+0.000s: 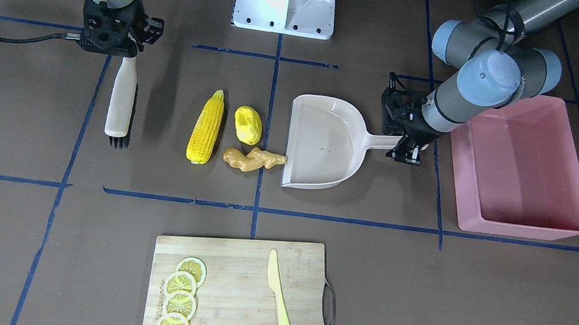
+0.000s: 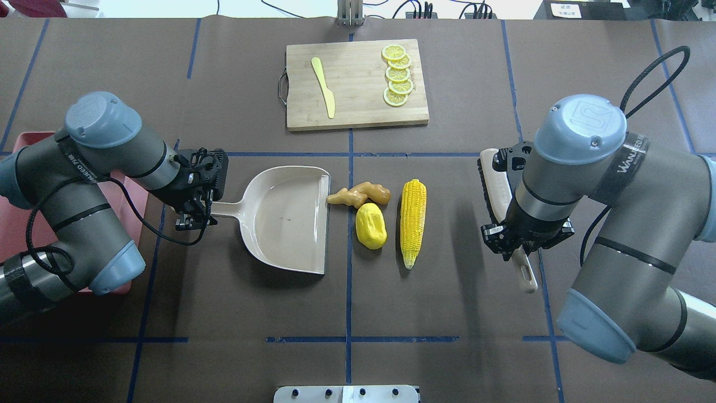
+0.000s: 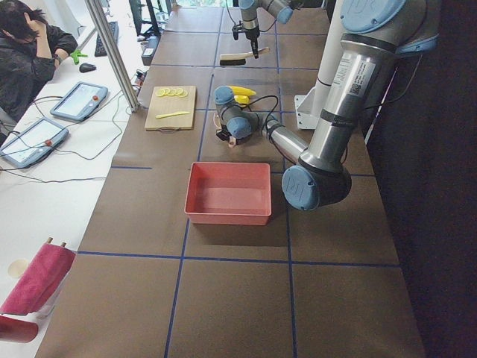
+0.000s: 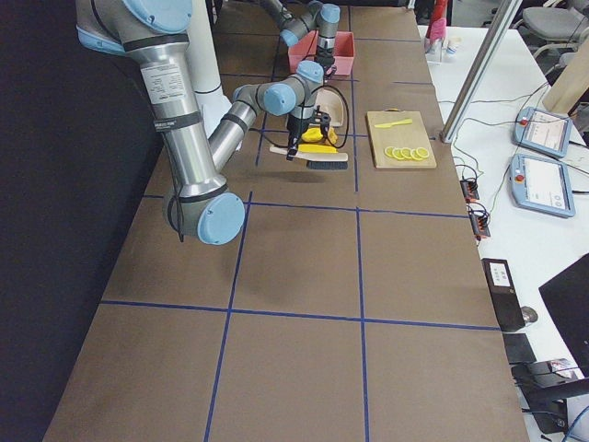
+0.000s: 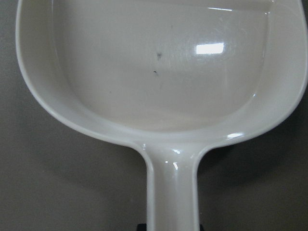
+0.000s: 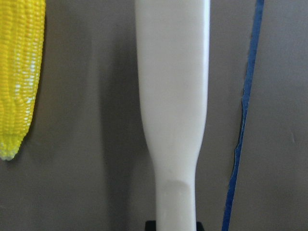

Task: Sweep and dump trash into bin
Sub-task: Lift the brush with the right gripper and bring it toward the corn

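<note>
Two-arm sweeping station on a brown bench (image 2: 447,308) marked with blue tape lines. The left pincer (image 2: 197,212) is clamped on the handle of a beige dustpan (image 2: 285,218), which lies flat with its mouth facing right; in the left wrist view the handle runs straight down to the pincer and the pan holds only a few dark specks. The right pincer (image 2: 517,246) grips the handle of a white brush (image 1: 122,98), whose head points to the far side; whether the bristles touch the bench cannot be told. The trash lies between the two tools. The ginger (image 2: 358,195) is farthest from the robot, its left end meeting the dustpan's lip. The fruit (image 2: 371,225) sits just on its near side, slightly right of the lip. The corn (image 2: 413,221) lies to the right of both, stretched near to far with its pointed tip toward the robot, well apart from the brush. The pink bin (image 1: 534,229) stands at the left end of the bench, beyond the left pincer and partly under that arm, with nothing seen in it. On the far side, a wooden board (image 2: 358,106) carries lemon slices (image 2: 397,75) in an overlapping row and a pale yellow knife (image 2: 324,89).
</note>
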You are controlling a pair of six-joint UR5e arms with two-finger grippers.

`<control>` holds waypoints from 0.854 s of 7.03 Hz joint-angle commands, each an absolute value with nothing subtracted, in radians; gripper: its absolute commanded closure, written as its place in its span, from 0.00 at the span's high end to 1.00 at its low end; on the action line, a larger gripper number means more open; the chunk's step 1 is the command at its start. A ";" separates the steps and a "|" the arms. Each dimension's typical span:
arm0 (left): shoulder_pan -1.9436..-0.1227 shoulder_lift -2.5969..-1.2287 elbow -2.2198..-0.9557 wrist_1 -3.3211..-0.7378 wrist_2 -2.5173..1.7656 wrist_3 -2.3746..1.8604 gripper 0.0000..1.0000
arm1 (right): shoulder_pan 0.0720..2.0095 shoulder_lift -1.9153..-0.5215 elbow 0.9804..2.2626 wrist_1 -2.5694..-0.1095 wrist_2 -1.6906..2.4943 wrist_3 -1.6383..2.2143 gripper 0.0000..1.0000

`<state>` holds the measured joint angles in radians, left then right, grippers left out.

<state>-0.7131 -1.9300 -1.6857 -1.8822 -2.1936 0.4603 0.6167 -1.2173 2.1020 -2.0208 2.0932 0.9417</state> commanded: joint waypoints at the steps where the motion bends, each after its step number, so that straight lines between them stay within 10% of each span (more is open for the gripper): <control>1: -0.715 -1.931 -1.686 -1.882 -2.194 0.459 0.00 | 0.553 -1.180 2.092 -2.086 2.060 0.939 0.00; 6: -0.713 -1.931 -1.687 -1.881 -2.188 0.454 0.00 | 0.525 -1.069 1.967 -2.100 1.991 0.951 0.00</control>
